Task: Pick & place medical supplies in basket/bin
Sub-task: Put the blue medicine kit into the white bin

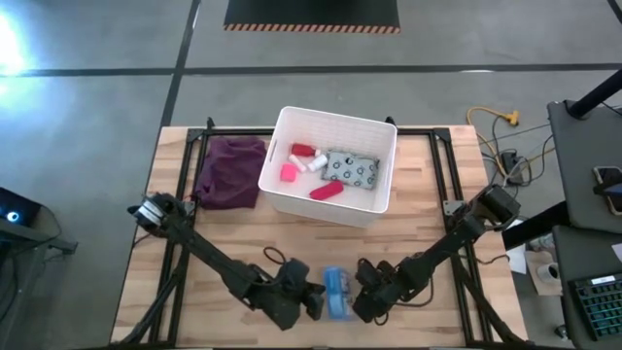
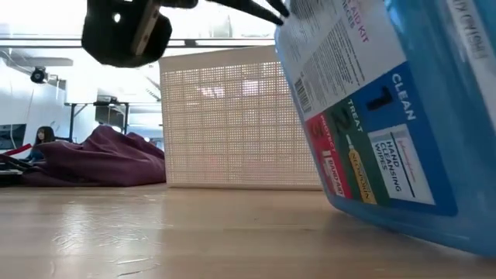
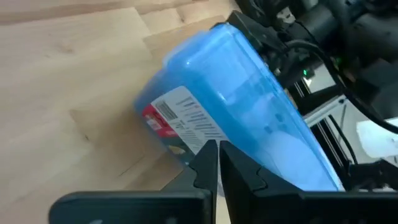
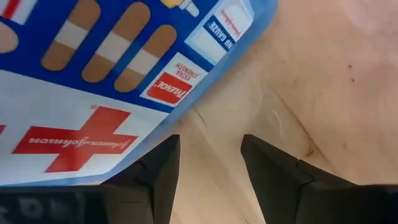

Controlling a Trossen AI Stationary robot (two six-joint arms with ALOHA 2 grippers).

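Blue-white plastic first-aid box [image 1: 336,292] tilted on edge at table's 6 o'clock, btwn both grippers. Left gripper [image 3: 217,163] jaws fully closed, tips against box, no grip. Right gripper [image 4: 210,163] jaws part open; grip unclear. White ribbed plastic bin [image 1: 379,199] at 12 w/ supplies.

Both arms are black, built of slim straight links joined by bulkier rounded joint housings. The left arm [image 1: 209,258] carries a pale, silvery patch on the joint at its far end from the gripper; the right arm [image 1: 442,248] has a blocky dark housing there. The left gripper [image 3: 217,177] has two matte black fingers [image 3: 202,168] with angular, stepped tips. The right gripper [image 4: 208,168] shows broader black fingers [image 4: 277,171] with flat faces — wedge-shaped. Black cables loop just behind the right gripper's body, beside a small green light.
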